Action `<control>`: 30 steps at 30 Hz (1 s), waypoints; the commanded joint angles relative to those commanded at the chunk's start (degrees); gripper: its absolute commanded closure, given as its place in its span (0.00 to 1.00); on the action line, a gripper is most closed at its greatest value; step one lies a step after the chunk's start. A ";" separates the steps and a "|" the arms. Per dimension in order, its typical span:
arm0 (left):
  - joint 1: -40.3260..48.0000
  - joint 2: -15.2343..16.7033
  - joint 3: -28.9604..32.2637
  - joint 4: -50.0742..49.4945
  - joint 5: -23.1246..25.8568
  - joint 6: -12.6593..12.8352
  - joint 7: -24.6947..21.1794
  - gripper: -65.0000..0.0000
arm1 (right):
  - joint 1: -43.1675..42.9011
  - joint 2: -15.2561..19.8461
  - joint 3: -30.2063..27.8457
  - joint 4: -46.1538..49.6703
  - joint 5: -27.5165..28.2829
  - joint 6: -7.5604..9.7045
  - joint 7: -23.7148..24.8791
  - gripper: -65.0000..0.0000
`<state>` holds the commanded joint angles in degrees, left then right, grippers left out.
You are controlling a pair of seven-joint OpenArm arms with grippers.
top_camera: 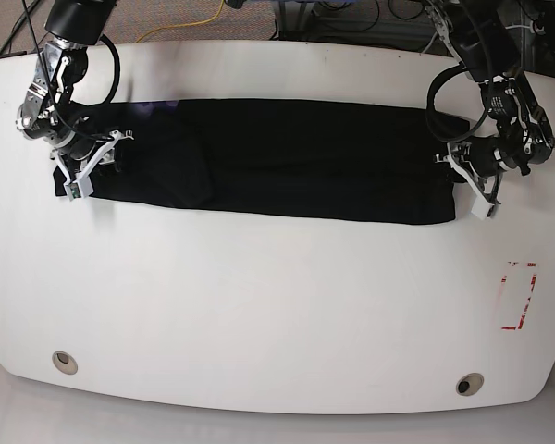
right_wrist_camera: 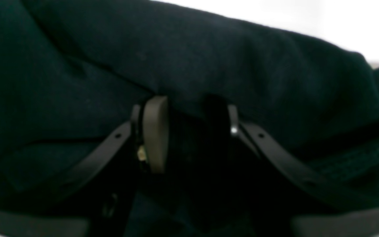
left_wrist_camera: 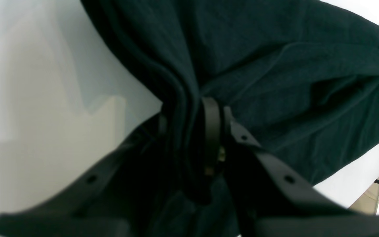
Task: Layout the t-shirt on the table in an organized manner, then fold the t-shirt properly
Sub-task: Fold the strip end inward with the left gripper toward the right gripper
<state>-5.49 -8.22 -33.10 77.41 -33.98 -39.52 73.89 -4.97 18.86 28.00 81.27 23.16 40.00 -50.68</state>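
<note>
Two grippers: each clenched on a shirt end.
Left gripper [left_wrist_camera: 192, 131]: cloth pinched.
Right gripper [right_wrist_camera: 189, 131]: cloth pinched.
Shirt [top_camera: 287, 157]: stretched across table [top_camera: 259, 314].

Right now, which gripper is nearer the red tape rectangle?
Left. The left gripper grips the t-shirt's end just above the red tape rectangle; the right gripper holds the opposite end, across the table.

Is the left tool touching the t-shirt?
Touching. The left wrist view shows the left tool shut on a bunched fold of the t-shirt.
</note>
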 joint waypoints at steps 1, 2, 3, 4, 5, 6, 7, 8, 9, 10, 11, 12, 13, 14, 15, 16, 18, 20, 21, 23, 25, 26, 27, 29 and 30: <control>0.09 0.00 0.00 0.44 0.00 0.00 0.00 0.84 | 0.00 0.00 0.00 0.00 0.00 0.00 0.00 0.66; 0.18 0.00 0.00 1.76 0.00 0.00 0.09 0.84 | 0.00 0.00 0.00 0.00 0.00 0.00 0.00 0.66; 0.26 0.00 0.09 2.99 0.00 0.00 0.09 0.84 | 0.00 0.00 0.00 0.00 0.00 0.00 0.00 0.66; 0.26 0.00 0.53 3.96 0.00 0.00 0.09 0.84 | 0.00 0.00 0.00 0.00 0.00 0.00 0.00 0.66; 0.26 0.00 0.97 4.84 0.00 0.00 0.09 0.84 | 0.09 0.00 0.00 0.00 0.00 0.00 0.00 0.66; 0.26 0.00 1.85 5.98 0.00 0.00 0.09 0.84 | 0.09 0.00 0.00 0.00 0.00 0.00 0.00 0.66; 0.26 0.00 2.55 7.21 0.00 0.00 0.09 0.84 | 0.09 0.00 0.00 0.00 0.00 0.00 0.00 0.66; 0.35 0.00 3.16 8.26 0.00 0.00 0.09 0.85 | 0.09 0.00 0.00 0.00 0.00 0.00 0.00 0.66; 0.44 0.00 3.78 9.41 0.00 0.00 0.09 0.86 | 0.09 0.00 0.00 0.00 0.00 0.00 0.00 0.66; 0.79 0.00 4.31 10.37 0.00 0.00 0.09 0.88 | 0.09 0.00 0.00 0.00 0.00 0.00 0.00 0.66; 1.23 0.00 4.75 11.34 0.00 0.00 0.09 0.89 | 0.09 0.00 0.00 0.00 -0.09 0.00 0.00 0.66; 1.49 0.00 5.89 12.75 0.00 0.00 0.09 0.91 | 0.09 0.00 0.00 0.00 -0.18 0.00 0.00 0.66; 1.67 0.00 6.68 13.80 0.00 0.00 0.09 0.91 | 0.09 0.00 0.00 0.00 -0.18 0.00 0.00 0.66; 1.67 0.00 7.56 14.95 0.00 0.00 0.09 0.91 | 0.09 0.00 0.00 0.00 -0.18 0.00 0.00 0.66; 1.76 0.00 8.70 16.35 0.00 0.00 0.09 0.91 | 0.09 0.00 0.00 0.00 -0.18 0.00 0.00 0.66; 1.76 0.00 9.58 17.41 0.09 0.26 0.09 0.91 | 0.09 0.00 0.00 0.00 -0.18 0.00 0.00 0.66; 1.85 0.00 10.90 19.43 0.35 0.44 0.09 0.91 | 0.09 0.00 0.00 0.00 -0.09 0.00 0.00 0.66; 2.46 0.00 12.75 21.80 0.44 0.44 0.09 0.91 | 0.09 0.00 0.00 0.00 -0.18 0.00 0.00 0.66; 2.64 0.00 13.36 22.59 0.44 0.53 0.00 0.91 | 0.09 0.00 0.00 0.00 -0.09 0.00 0.00 0.66; 2.81 0.00 15.03 24.88 0.53 1.05 0.00 0.92 | 0.09 0.00 0.00 0.00 -0.09 0.00 -0.09 0.66; 2.90 0.00 16.18 26.20 0.53 2.73 0.00 0.92 | 0.18 0.00 0.00 0.00 -0.09 0.00 -0.88 0.66; 2.99 0.00 17.14 27.08 0.53 3.78 -0.09 0.92 | 0.18 0.00 0.00 0.09 -0.09 0.00 -1.23 0.66; 2.99 0.00 18.20 27.52 0.53 4.57 -0.18 0.92 | 0.18 0.00 0.00 0.09 -0.09 0.00 -1.41 0.66; 2.99 0.00 19.96 28.04 0.53 5.54 -0.18 0.92 | 0.26 0.00 0.00 0.09 -0.09 0.00 -1.49 0.66; 2.99 0.00 21.01 28.04 0.53 6.15 -0.18 0.92 | 0.62 0.00 0.00 0.09 -0.09 0.00 -1.49 0.66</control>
<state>-2.51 -8.22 -12.09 105.45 -33.45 -33.36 73.71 -4.35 18.86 28.00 81.36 23.08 40.00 -52.18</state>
